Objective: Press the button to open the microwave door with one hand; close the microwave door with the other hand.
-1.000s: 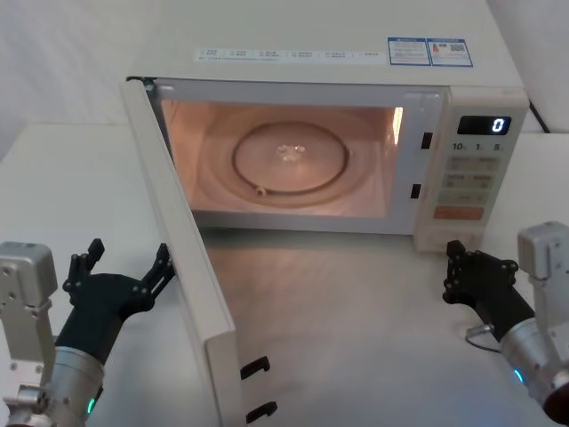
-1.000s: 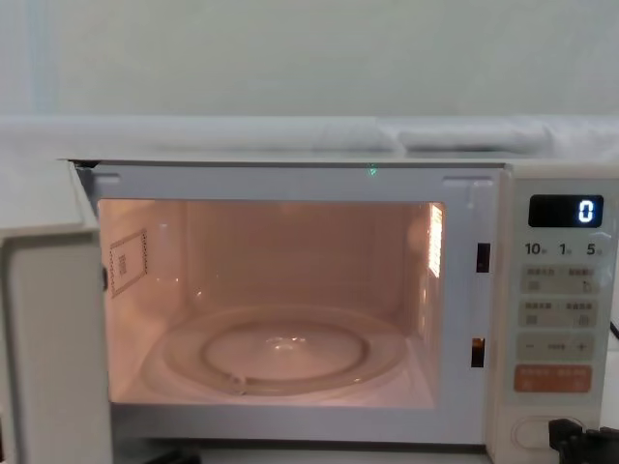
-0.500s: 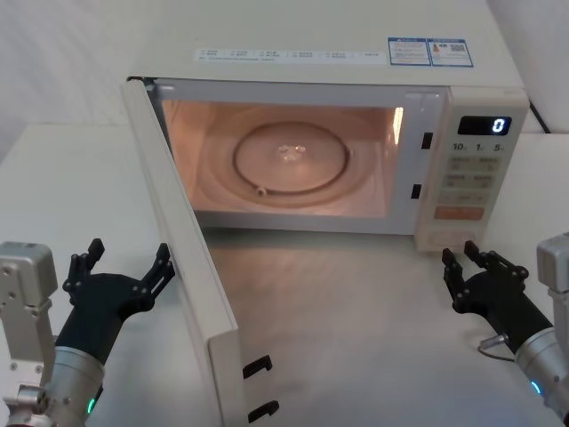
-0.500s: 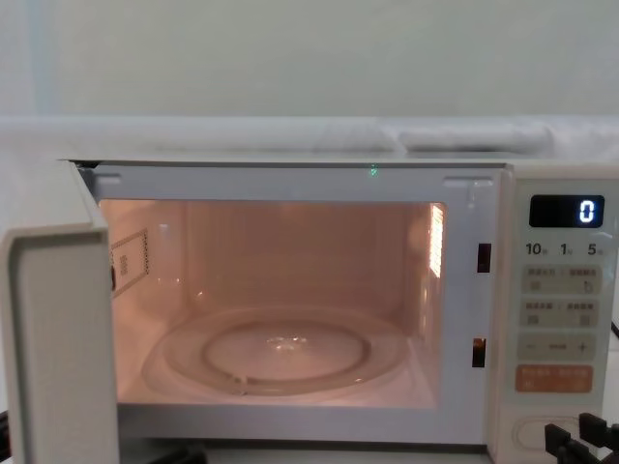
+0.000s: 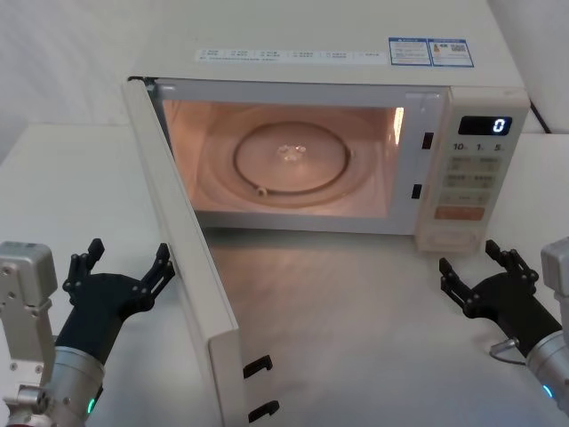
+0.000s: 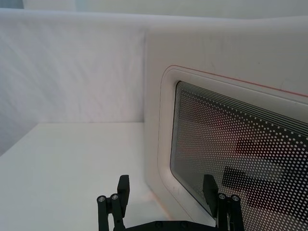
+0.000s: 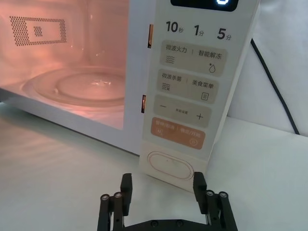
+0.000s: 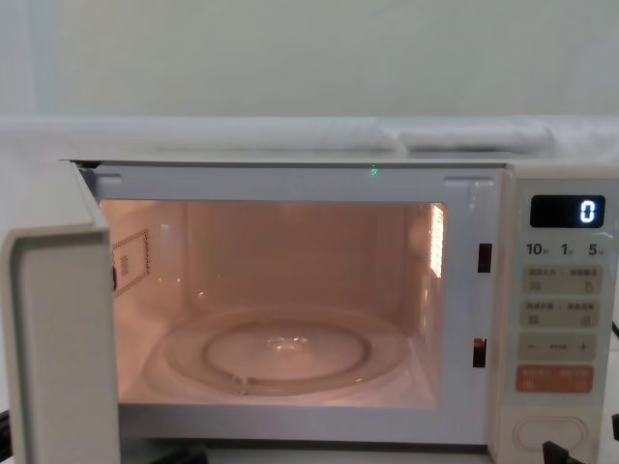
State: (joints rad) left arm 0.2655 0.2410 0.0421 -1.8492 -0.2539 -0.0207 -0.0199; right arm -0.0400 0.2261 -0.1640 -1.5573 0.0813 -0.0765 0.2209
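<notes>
Below the keypad, right end effector (image 5: pixel 487 277) has backed off the button (image 7: pixel 169 166) and spread its fingers since a second ago; nothing held. Microwave door (image 5: pixel 182 258) stands swung out at the left, cavity lit. Left end effector (image 5: pixel 120 283), fingers splayed, waits just beside the door's outer face. Judgement: opening done, closing push next.
</notes>
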